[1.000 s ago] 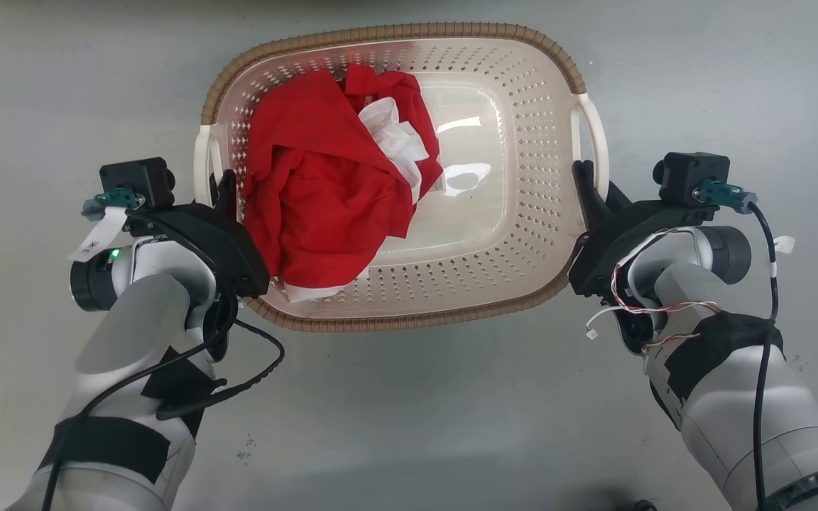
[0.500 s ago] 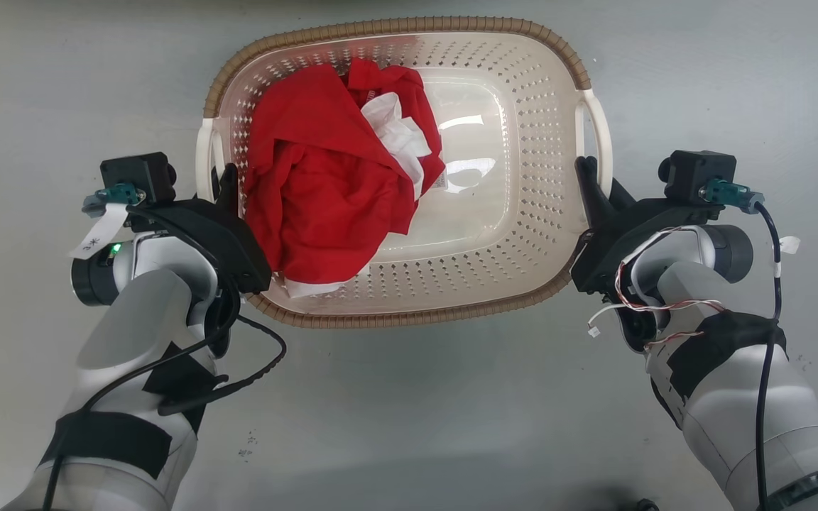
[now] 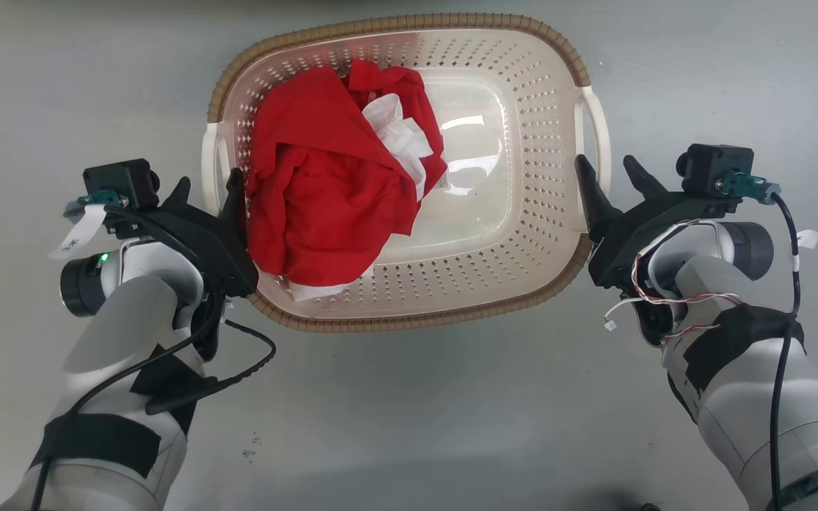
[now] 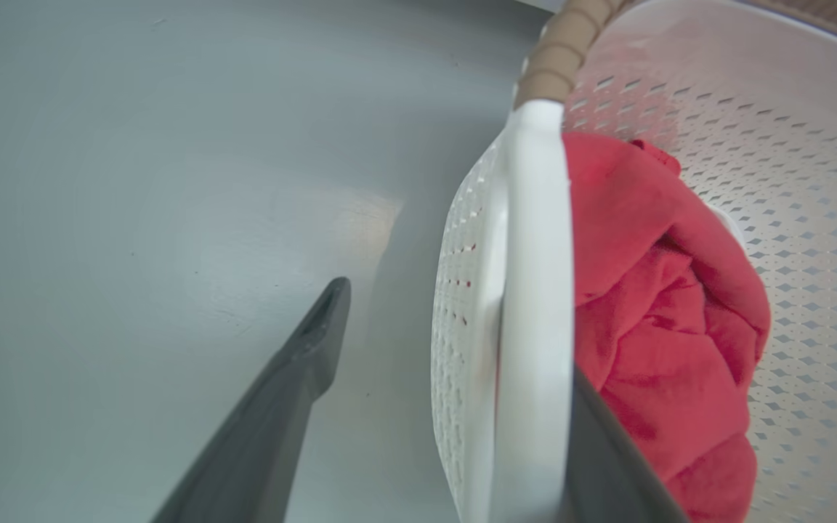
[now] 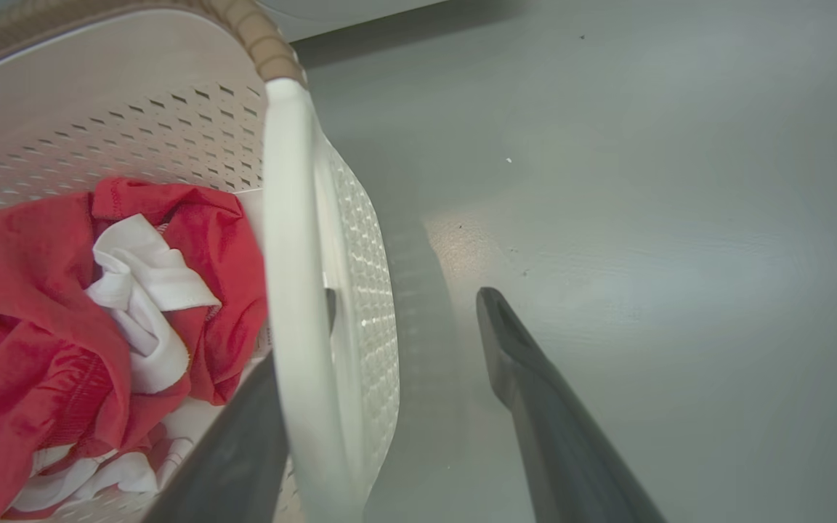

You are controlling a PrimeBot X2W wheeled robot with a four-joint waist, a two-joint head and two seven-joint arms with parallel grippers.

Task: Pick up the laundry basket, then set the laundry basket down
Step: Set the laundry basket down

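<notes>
Head view: laundry basket (image 3: 395, 323) upper centre on grey floor (image 3: 409, 426), red garment (image 3: 317, 191) and white cloth (image 3: 398, 135) in its left half. Left wrist view: left gripper (image 4: 455, 330) spread apart, straddling the left handle (image 4: 535, 254). Right wrist view: right gripper (image 5: 407, 298) spread apart, straddling the right handle (image 5: 288, 218).

Open floor (image 3: 409, 426) flanks the laundry basket (image 3: 395, 324); red clothes (image 3: 317, 191) crowd inside.

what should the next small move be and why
The left pincer and right pincer have just opened astride the handles of the laundry basket, which seems to rest on the floor, so probably draw both back clear of it.
</notes>
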